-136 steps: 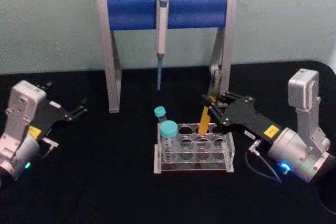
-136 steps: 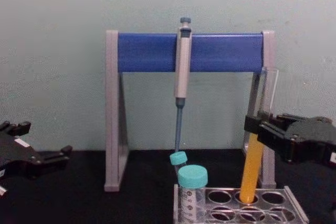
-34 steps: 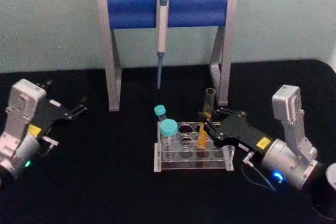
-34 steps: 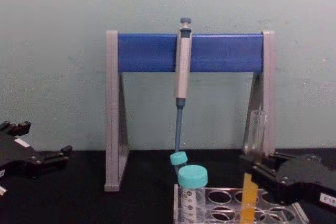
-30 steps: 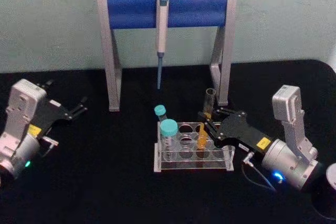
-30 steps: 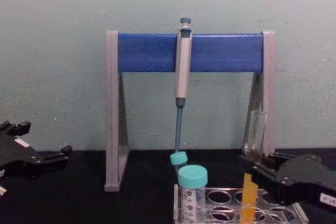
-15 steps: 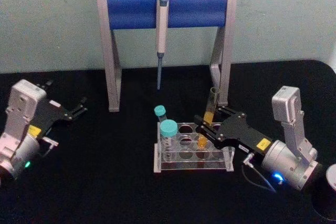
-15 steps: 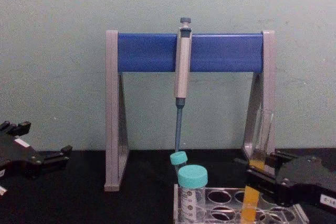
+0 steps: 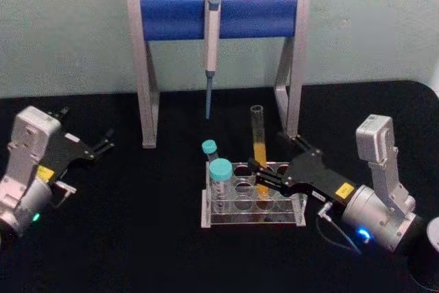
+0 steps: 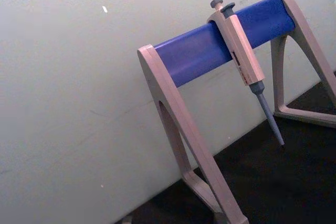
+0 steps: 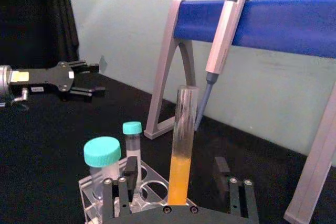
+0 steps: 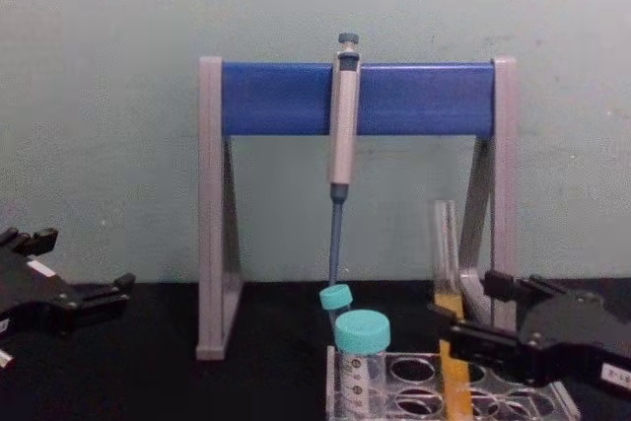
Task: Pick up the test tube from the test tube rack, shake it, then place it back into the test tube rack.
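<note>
1. Your right gripper [image 9: 269, 169] sits low over the right half of the test tube rack [image 9: 252, 200], on the black worktop [image 9: 158, 238] toward its front, right of the middle.
2. Its fingers [image 11: 128, 174] are spread wide. In the right wrist view the test tube [image 11: 181, 150] stands in the gap between them, with dark space on both sides; neither finger appears to touch the glass.
3. The test tube [image 9: 258, 152] stands nearly upright in a hole in the back row of the rack. Its lower part holds orange-yellow liquid; the clear upper part rises well above the rack's top plate.
4. In the chest view the tube [image 12: 449, 293] shows just in front of the right gripper [image 12: 473, 327], with one black fingertip on each side of it.
5. Two vials with teal caps [image 9: 220, 167] stand at the left end of the rack, one behind the other, apart from the tube.
6. Behind the rack, near the worktop's back edge, you have the grey-and-blue pipette stand [image 9: 219, 15] with one pipette [image 9: 211, 39] hanging from its bar.
7. Your left gripper [image 9: 103, 143] is parked near the worktop's left edge, well apart from the rack, its fingers parted and holding nothing. The right wrist view shows it [image 11: 92, 80] far off, likewise with a gap between the fingertips.
</note>
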Action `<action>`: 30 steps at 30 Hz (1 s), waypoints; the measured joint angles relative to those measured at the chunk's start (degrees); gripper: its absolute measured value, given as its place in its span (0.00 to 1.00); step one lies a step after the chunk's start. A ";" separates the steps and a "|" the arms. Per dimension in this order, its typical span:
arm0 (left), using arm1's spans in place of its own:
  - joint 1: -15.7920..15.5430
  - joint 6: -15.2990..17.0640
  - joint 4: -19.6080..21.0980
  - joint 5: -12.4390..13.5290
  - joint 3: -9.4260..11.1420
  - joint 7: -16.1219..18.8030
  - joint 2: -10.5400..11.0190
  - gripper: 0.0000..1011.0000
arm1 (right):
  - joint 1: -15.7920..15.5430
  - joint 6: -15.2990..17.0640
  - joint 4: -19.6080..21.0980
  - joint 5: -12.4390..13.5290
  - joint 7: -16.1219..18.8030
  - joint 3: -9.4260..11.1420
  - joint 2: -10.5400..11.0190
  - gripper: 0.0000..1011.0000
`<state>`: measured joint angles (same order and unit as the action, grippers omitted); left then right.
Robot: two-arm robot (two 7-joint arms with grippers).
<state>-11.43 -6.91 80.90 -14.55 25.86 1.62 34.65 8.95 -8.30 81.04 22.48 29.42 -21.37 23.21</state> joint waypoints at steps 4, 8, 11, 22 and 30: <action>0.00 0.00 0.00 0.00 0.00 0.00 0.00 0.99 | -0.59 -0.16 1.06 0.02 -0.45 0.42 0.02 0.99; 0.00 0.00 0.00 0.00 0.00 0.00 0.00 0.99 | -1.49 -0.20 2.67 0.56 -0.94 1.18 0.11 0.99; 0.00 0.00 0.00 0.00 0.00 0.00 0.00 0.99 | -2.18 -0.09 3.78 1.22 -1.32 1.74 0.14 0.99; 0.00 0.00 0.00 0.00 0.00 0.00 0.00 0.99 | -5.51 -0.84 7.10 2.71 -5.77 5.19 -1.05 0.99; 0.00 0.00 0.00 0.00 0.00 0.00 0.00 0.99 | -7.21 -1.14 7.79 1.37 -10.70 8.33 -2.98 0.99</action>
<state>-11.43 -6.91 80.90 -14.55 25.86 1.62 34.64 1.74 -9.44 88.83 23.86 18.72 -13.04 20.24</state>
